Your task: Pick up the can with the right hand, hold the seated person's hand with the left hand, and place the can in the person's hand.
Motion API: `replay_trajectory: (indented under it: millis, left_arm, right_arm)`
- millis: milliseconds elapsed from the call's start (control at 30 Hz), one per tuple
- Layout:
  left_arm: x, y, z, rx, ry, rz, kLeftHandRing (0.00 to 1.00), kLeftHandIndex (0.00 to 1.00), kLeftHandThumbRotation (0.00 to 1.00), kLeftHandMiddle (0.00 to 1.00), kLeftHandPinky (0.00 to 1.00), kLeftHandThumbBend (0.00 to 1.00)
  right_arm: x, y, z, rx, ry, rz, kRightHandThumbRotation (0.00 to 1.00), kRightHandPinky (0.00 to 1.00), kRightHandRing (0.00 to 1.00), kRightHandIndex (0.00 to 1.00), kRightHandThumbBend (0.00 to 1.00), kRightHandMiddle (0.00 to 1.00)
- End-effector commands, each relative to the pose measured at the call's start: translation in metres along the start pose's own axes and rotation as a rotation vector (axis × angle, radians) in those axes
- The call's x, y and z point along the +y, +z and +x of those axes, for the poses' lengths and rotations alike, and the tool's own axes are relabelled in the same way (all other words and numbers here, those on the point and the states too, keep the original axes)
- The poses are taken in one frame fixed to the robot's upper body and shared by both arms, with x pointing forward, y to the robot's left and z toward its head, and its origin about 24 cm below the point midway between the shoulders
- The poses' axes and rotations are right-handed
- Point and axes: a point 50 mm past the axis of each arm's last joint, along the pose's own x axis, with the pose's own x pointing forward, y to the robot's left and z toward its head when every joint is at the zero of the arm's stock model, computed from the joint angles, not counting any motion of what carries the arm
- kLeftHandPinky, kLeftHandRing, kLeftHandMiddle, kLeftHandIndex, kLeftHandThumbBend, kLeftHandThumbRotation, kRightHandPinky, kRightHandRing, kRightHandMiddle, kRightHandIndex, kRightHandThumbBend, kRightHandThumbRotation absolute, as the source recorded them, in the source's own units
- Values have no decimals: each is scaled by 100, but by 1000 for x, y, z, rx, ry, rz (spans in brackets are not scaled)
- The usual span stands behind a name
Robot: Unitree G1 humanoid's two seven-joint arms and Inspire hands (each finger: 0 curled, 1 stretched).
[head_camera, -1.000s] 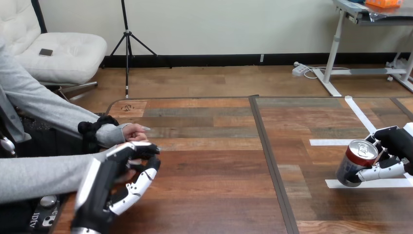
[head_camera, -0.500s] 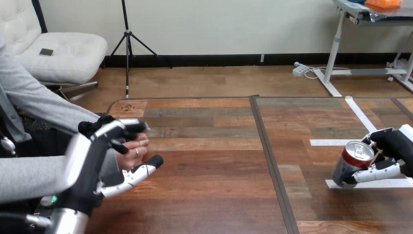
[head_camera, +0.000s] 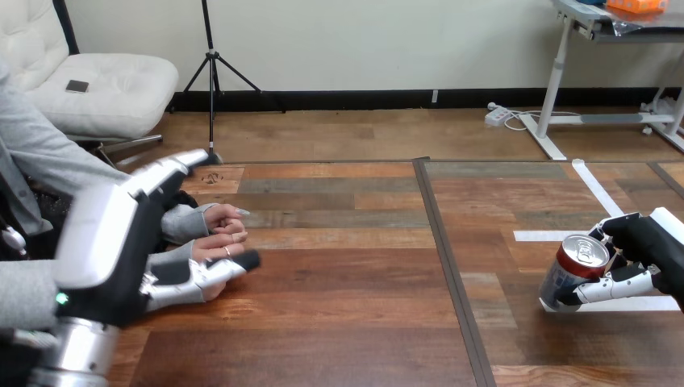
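At lower left the left hand (head_camera: 109, 242) is spread, its fingers straight and its thumb (head_camera: 206, 276) just under the person's hand (head_camera: 214, 246); I cannot tell whether they touch. The left hand is drawing back from that hand, its fingers open. At right, over the table (head_camera: 339, 306), the right hand (head_camera: 645, 250) wraps the can (head_camera: 574, 270). The can tilts rightward and has a silver lid, a red band and a dark body.
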Motion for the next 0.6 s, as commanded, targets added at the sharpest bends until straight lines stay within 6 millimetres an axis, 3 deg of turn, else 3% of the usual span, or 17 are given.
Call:
replay_trajectory:
  millis: [0,567]
  left_arm:
    - [23,2,23,-71,77,113,77,79,49,80,60,100]
    - [34,-23,35,-44,33,262,76,79,44,81,64,100]
  right_arm:
    - [-19,26,11,-107,-80,26,0,21,27,42,84,33]
    - [-16,28,12,-115,-80,30,0,20,25,42,84,33]
